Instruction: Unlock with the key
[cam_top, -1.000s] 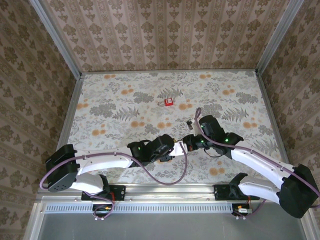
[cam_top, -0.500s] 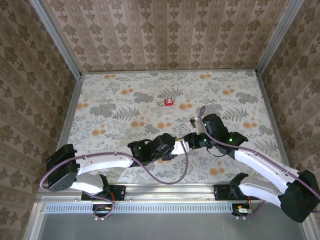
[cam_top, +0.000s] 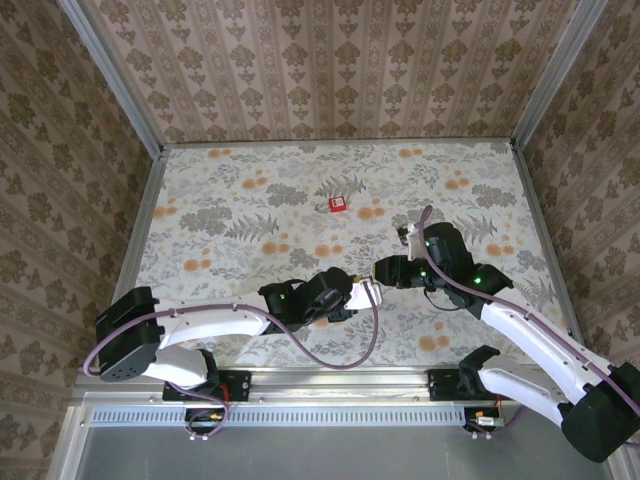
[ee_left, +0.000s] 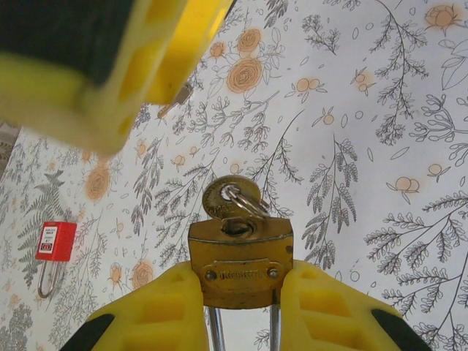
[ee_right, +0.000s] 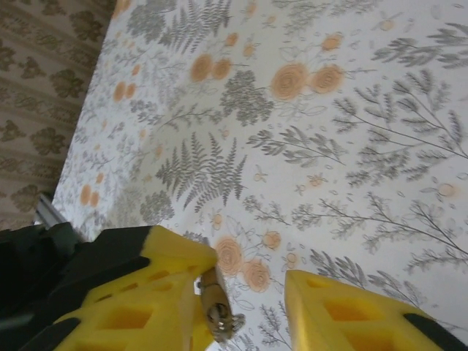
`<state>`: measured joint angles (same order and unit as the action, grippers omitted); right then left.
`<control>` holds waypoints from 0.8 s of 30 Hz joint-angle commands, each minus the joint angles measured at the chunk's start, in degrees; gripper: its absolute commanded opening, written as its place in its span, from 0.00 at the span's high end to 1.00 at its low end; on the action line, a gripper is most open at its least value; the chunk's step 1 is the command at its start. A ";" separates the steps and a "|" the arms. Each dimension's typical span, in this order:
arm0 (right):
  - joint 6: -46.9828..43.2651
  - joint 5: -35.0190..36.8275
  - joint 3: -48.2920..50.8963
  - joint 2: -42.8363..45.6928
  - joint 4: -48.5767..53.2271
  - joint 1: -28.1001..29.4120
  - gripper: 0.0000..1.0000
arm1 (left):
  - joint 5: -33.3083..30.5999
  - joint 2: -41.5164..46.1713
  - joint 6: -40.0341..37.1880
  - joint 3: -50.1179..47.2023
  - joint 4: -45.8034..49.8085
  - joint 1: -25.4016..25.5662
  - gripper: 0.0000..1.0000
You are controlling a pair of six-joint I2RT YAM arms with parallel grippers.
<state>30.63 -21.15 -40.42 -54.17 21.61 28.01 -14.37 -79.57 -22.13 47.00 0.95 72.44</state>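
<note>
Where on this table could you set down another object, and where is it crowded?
Free: the left half of the table, from the left wall to the red padlock, and the far right corner. Crowded: near centre, where the left gripper holds the brass padlock facing the right gripper.

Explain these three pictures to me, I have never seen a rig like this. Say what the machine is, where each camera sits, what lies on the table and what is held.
This is a robot: two white arms bolted at the near edge of a floral-patterned table. The overhead picture comes from a fixed camera above and behind them; the other two come from a camera on each wrist, so the yellow blocks at the bottom are that arm's own fingers. The left gripper is shut on a small brass padlock, with a brass key on a ring in its keyhole. The right gripper is open, the key between its fingers, not clamped. A red padlock lies alone farther back.
</note>
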 commanded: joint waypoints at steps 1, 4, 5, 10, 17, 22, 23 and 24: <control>0.22 0.81 -1.77 -1.37 3.35 -0.50 0.73 | -0.73 0.31 -0.12 2.39 2.74 -0.72 0.90; 1.71 -3.49 -0.71 -2.17 0.29 -0.42 0.81 | -1.26 -0.15 -1.12 3.98 5.99 -1.11 0.90; 2.12 -4.31 -0.18 -2.08 -0.66 -0.48 0.81 | -1.18 -0.40 -1.07 4.62 7.30 -1.25 0.90; 3.07 -8.40 1.86 -2.52 -5.37 -0.41 0.72 | -1.18 -1.27 -1.33 6.83 12.38 -1.47 0.90; 3.38 -9.57 2.45 -5.21 -8.05 0.36 0.73 | -1.55 -2.12 -1.95 8.72 15.90 -1.56 0.90; 3.38 -9.65 2.72 -6.42 -8.45 1.37 0.75 | -1.93 -2.38 -2.17 8.81 16.04 -1.60 0.90; 3.44 -9.53 2.87 -6.61 -8.58 1.49 0.75 | -1.93 -2.42 -2.20 8.87 16.16 -1.56 0.90; 3.63 -9.59 2.98 -6.93 -8.93 1.69 0.75 | -2.01 -2.51 -2.20 8.89 16.09 -1.52 0.90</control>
<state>33.47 -29.23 -38.41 -60.42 14.20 29.17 -15.25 -81.43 -23.24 53.91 15.94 71.18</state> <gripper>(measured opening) 0.249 0.216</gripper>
